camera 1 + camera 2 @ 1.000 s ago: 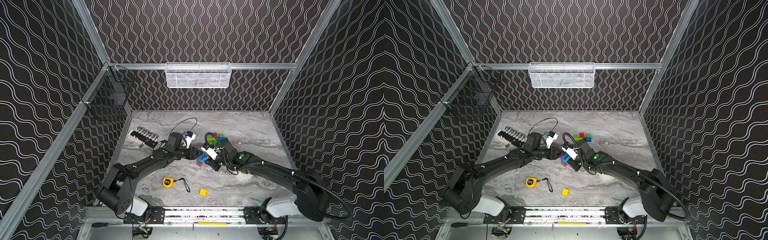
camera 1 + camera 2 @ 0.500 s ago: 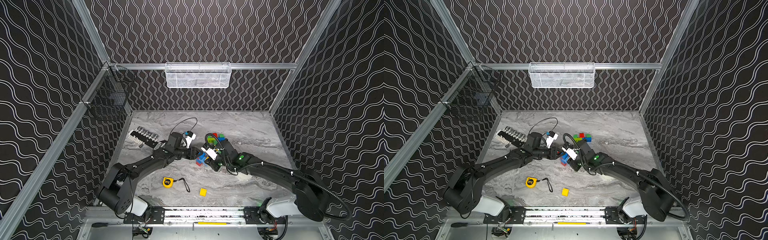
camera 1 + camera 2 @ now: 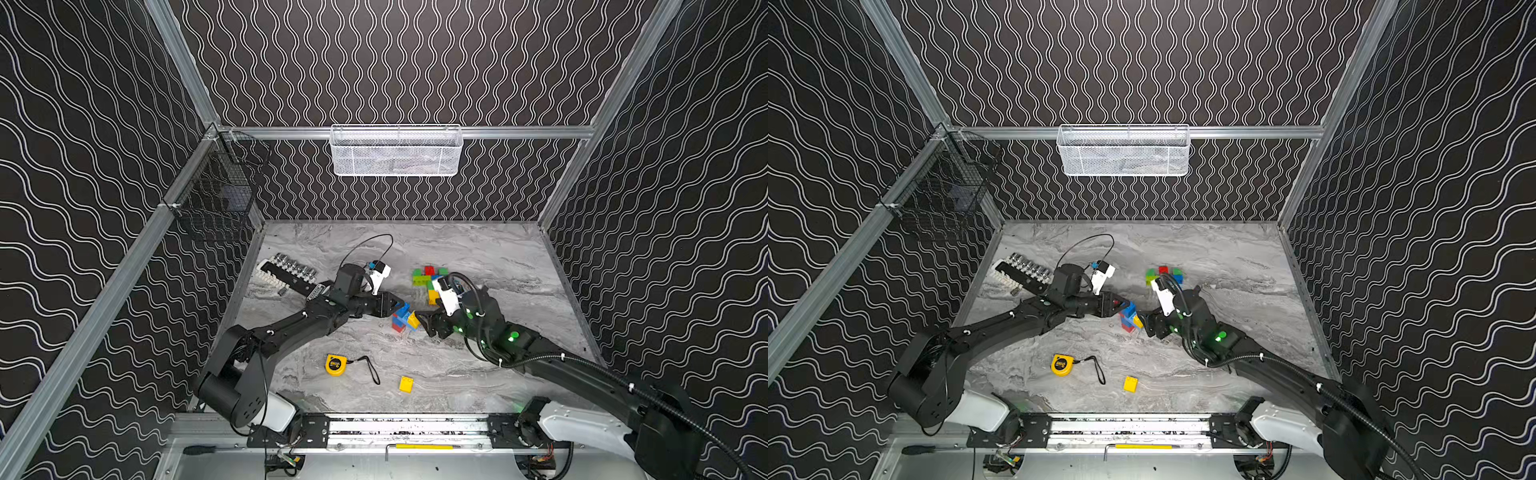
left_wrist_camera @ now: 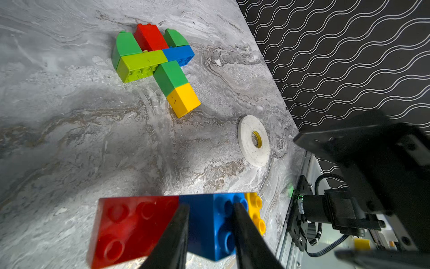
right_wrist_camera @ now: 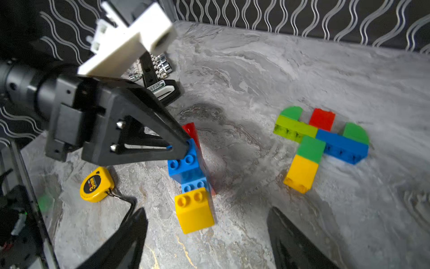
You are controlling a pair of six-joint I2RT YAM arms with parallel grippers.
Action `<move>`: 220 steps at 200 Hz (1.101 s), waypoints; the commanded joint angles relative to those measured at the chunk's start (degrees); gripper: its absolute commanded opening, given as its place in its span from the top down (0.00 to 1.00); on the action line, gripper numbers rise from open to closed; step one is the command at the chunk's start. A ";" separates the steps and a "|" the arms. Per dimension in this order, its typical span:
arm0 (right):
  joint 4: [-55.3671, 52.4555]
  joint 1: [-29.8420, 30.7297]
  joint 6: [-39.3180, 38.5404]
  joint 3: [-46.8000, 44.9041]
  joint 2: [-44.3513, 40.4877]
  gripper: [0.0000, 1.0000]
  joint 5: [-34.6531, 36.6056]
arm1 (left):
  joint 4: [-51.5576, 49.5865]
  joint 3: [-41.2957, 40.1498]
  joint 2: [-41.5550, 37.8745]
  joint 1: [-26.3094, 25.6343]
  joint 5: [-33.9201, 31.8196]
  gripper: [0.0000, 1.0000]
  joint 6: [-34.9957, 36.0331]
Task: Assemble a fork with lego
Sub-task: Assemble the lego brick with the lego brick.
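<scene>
Blue brick (image 4: 209,223) of red-blue-yellow lego stack (image 5: 189,172) clamped in left gripper (image 3: 394,304), mid-bench (image 3: 478,257). Right gripper (image 5: 207,210) jaws apart, just off its yellow end. Other lego cluster (image 3: 428,279) toward back edge.

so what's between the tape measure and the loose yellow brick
Only the black strap of the tape measure, lying on the table and stopping short of the yellow brick. The rest is bare table. Both top views show it.
</scene>
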 commanded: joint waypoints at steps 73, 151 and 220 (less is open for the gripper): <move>15.55 -0.13 35.57 -9.29 -2.20 0.00 2.97 | -8.86 -2.63 0.63 0.17 -3.73 0.68 -0.48; 18.03 -0.13 42.38 -10.48 1.30 0.00 -1.47 | -11.04 -3.75 0.14 0.38 -6.75 0.68 -1.18; 32.62 -0.17 47.93 -15.26 5.46 0.00 -6.38 | -12.75 -3.26 0.60 0.42 -7.29 0.69 -0.65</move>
